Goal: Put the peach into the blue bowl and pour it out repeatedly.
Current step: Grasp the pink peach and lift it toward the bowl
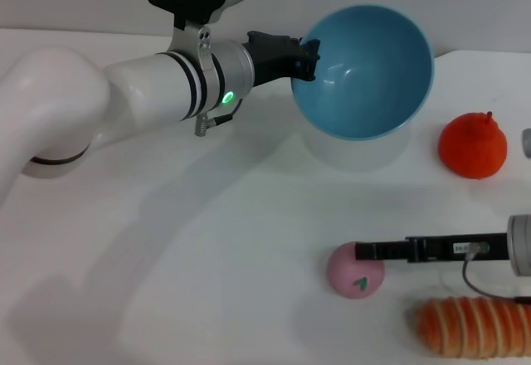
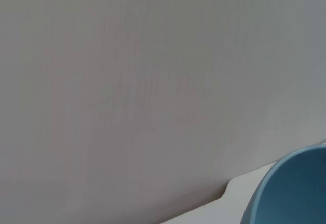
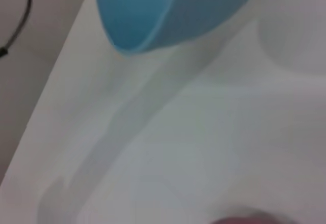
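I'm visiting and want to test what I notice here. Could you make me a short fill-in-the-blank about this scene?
1. The left gripper holds the blue bowl by its ____.
2. The tilted bowl has ____ inside it.
3. The peach lies on the ____, touched by the right gripper.
4. The fruit with a stem is coloured ____.

Missing words: rim; nothing; table; orange-red

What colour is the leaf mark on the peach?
Green, on the pink peach lying on the table; the head view shows it best.
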{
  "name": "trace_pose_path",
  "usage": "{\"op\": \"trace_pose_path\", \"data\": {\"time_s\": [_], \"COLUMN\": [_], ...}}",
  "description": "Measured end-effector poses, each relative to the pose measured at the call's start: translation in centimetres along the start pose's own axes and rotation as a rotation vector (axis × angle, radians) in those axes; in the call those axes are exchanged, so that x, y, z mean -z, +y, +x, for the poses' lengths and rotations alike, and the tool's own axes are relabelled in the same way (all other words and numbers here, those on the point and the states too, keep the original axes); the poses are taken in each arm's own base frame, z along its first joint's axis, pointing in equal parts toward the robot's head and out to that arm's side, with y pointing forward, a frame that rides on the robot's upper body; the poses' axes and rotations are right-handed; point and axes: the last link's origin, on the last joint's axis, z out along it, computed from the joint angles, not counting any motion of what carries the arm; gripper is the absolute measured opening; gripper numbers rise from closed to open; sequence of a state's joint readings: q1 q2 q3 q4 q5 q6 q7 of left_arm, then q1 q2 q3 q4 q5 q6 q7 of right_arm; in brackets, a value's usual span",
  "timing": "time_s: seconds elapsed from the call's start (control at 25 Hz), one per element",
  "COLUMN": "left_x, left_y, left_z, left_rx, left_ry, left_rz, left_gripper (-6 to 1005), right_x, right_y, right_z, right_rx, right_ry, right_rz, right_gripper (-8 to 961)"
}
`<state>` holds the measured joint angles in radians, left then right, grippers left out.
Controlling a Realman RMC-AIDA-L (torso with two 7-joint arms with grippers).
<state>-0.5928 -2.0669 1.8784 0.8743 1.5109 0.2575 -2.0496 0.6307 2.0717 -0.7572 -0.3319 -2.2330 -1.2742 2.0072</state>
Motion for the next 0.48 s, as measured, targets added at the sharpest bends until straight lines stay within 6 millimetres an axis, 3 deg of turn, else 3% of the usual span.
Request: {"op": "trace_pose_path", "data": {"time_s": [0.48], "left_x": [-0.17], "left_y": [0.09], "left_z": [-0.41], "left_rx": [-0.015], "left_ry": [-0.018], "left_rz": [-0.002], "left_gripper": [-1], "right_x": [0.02], "right_y": [0.12], "right_z": [0.46], "right_rx": [-0.008], "right_ry": [0.039], "right_rz": [-0.004], "right_gripper": [573]}}
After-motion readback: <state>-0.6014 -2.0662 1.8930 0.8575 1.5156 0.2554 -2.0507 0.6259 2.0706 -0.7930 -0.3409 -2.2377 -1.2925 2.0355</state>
